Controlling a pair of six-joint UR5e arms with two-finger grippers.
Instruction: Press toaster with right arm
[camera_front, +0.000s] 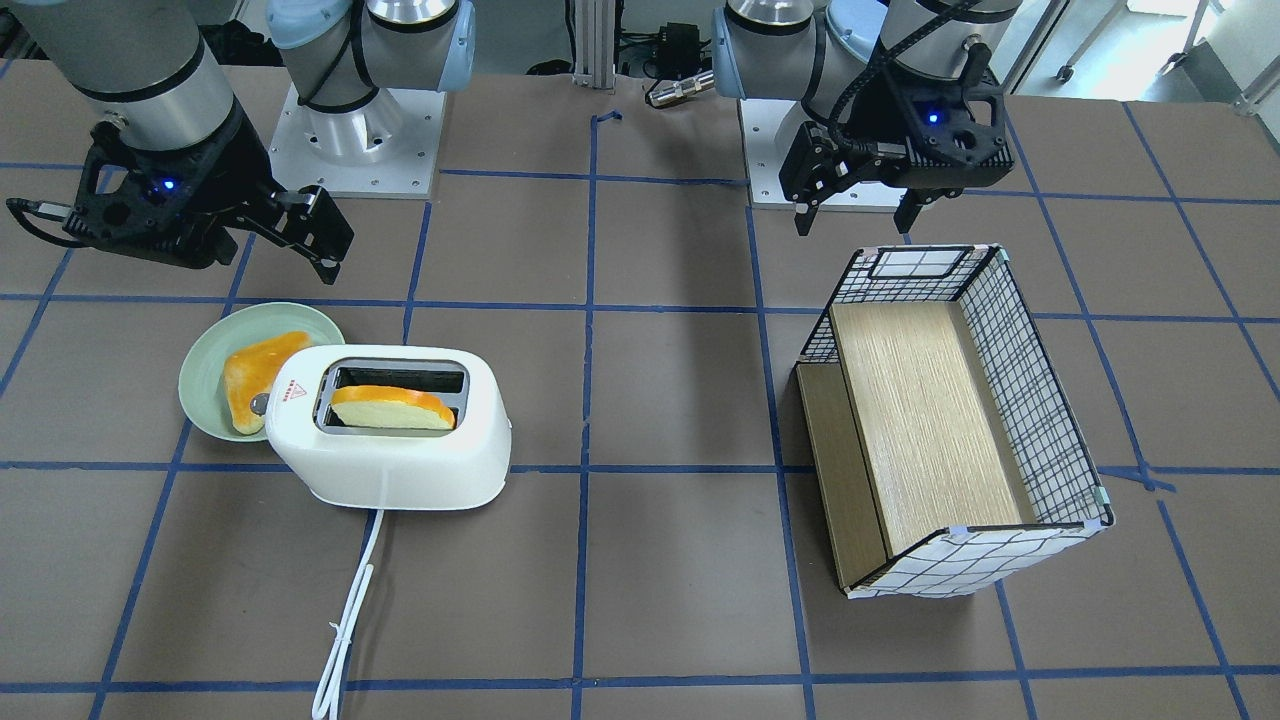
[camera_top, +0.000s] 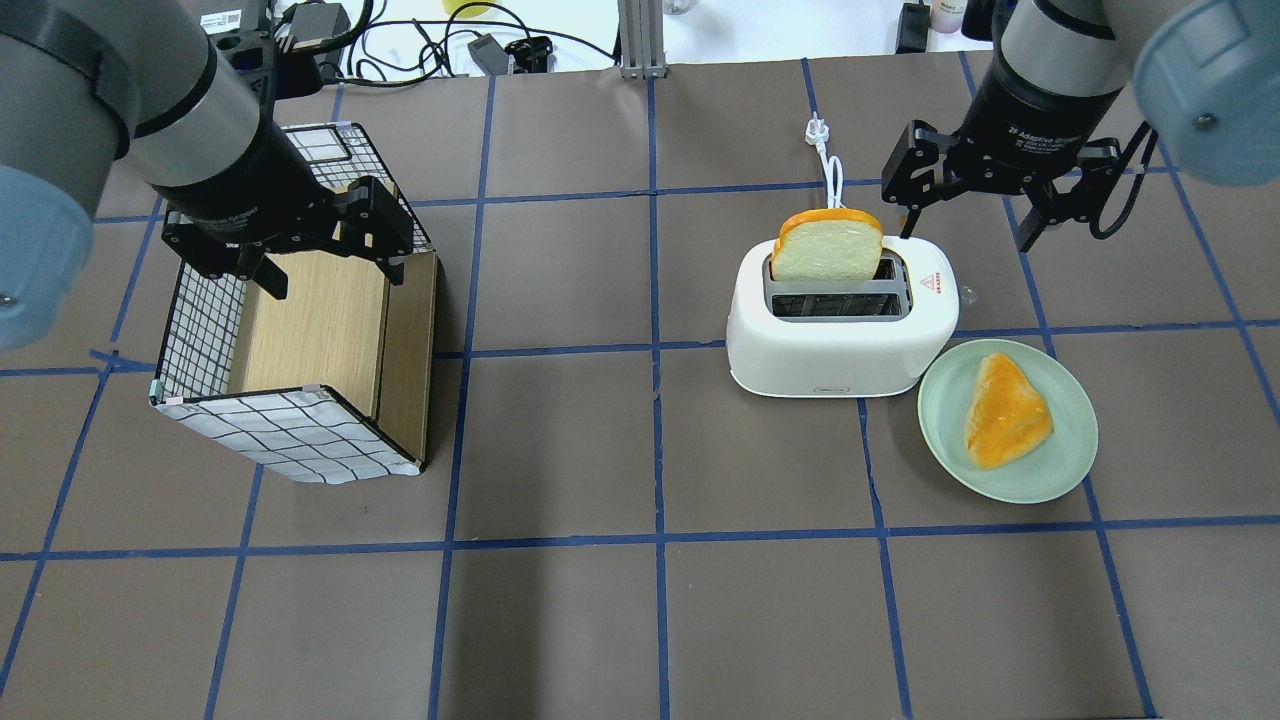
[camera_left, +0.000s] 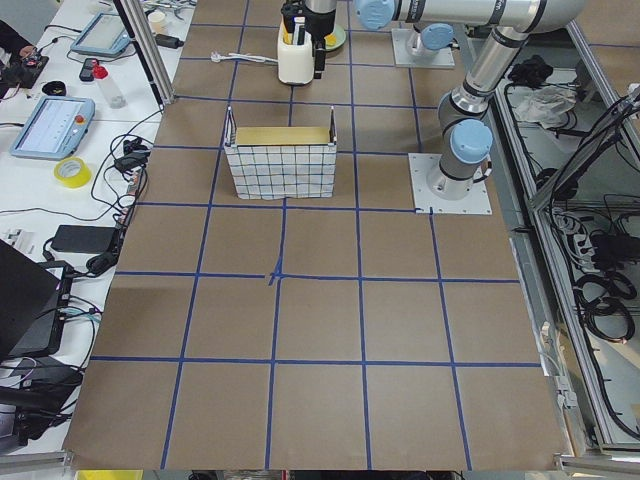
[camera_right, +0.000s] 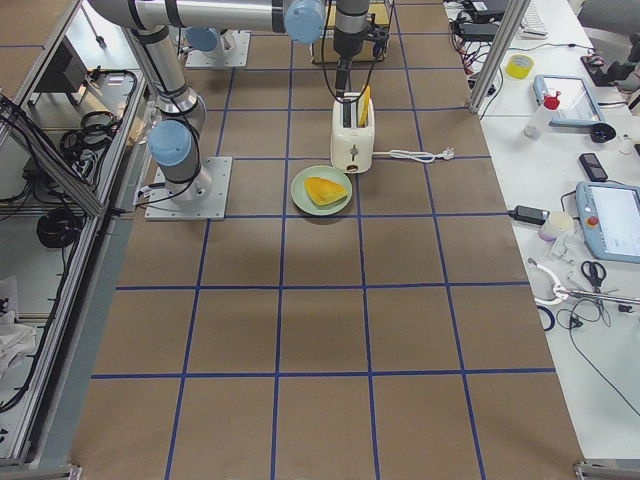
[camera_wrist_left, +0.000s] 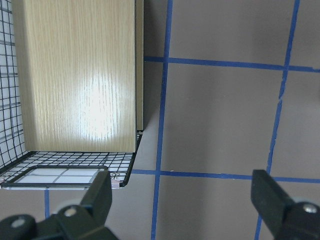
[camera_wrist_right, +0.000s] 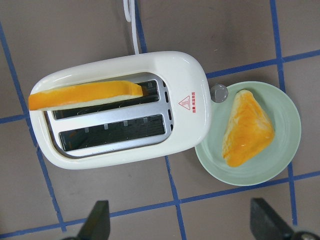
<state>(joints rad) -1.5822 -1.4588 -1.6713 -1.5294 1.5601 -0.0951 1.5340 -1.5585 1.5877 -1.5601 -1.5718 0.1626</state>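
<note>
The white toaster stands right of centre, with a bread slice upright in its far slot. A red triangle sticker and a small silver knob mark its right end. Its cord runs to the far side. My right gripper is open and empty. It hovers above the table just beyond the toaster's knob end and does not touch it. In the right wrist view the toaster lies ahead of the open gripper. My left gripper is open and empty over the basket.
A green plate holding a toasted bread piece touches the toaster's near right corner. A grid-patterned basket with wooden boards inside stands at the left, under the left gripper. Blue tape lines cross the brown table.
</note>
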